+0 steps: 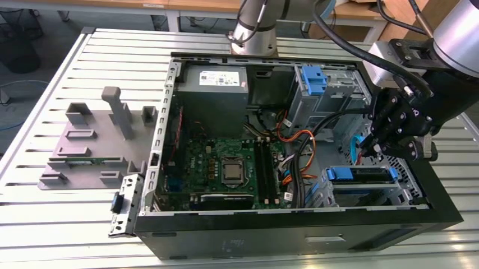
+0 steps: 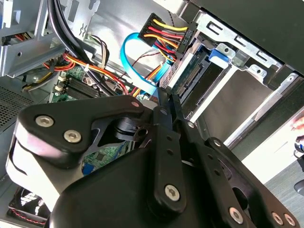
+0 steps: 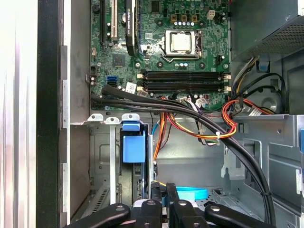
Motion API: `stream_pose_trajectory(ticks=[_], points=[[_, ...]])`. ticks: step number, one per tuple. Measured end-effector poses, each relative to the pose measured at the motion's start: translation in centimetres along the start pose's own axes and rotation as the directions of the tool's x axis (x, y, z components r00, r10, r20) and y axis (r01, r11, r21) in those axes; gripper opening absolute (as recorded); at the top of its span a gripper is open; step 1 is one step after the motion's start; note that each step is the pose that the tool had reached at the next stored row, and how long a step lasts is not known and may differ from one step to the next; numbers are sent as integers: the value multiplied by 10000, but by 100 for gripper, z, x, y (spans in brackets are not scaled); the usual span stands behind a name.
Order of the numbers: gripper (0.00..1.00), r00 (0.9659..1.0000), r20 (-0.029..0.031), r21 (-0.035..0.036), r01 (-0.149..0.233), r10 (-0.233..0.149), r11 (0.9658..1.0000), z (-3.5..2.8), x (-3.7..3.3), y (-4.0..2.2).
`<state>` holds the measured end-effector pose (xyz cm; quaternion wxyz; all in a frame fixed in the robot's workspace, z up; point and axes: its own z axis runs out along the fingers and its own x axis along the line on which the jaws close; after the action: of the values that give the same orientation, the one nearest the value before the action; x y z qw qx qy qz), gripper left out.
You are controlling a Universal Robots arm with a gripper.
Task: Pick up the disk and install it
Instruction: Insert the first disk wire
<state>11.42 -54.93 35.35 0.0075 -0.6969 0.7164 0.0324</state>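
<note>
Exterior view first: where's the disk (image 1: 359,175)?

I see it lying in the drive cage (image 1: 408,188) at the case (image 1: 299,238) corner, blue carrier outward, with my gripper (image 1: 368,150) just above it.

Holding anything?

No. In the second wrist view the fingers (image 2: 167,111) are pressed together on nothing.

So it's installed?

Picked and placed, I'd judge. Whether it's fully seated or cabled, I can't tell.

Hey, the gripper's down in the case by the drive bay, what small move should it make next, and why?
Probably lift straight up a little. The disk already seems to sit in its bay, the gripper is shut on nothing just beside it, and cables crowd the space around it.
</note>
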Motion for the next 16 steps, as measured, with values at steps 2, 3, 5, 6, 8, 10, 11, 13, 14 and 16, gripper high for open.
stream_pose_trajectory(ticks=[2, 3, 5, 6, 8, 10, 11, 13, 14, 16], points=[[16, 10000, 1, 0, -1, 1, 10000, 0, 0, 0], [16, 10000, 1, 0, -3, 3, 10000, 0, 0, 0], [16, 10000, 2, 0, -4, 4, 10000, 1, 0, 4], [16, 10000, 3, 1, -3, 3, 10000, 1, 1, 9], [16, 10000, 1, 1, -2, 2, 10000, 2, 1, 13], [16, 10000, 0, 1, -2, 2, 10000, 3, 10, 13], [16, 10000, 0, 1, -2, 2, 10000, 2, 19, 14], [16, 10000, 1, 1, -4, 4, 10000, 3, 43, 13], [16, 10000, 0, 1, -4, 4, 10000, 3, 52, 13], [16, 10000, 1, 1, -3, 3, 10000, 3, 54, 13]])
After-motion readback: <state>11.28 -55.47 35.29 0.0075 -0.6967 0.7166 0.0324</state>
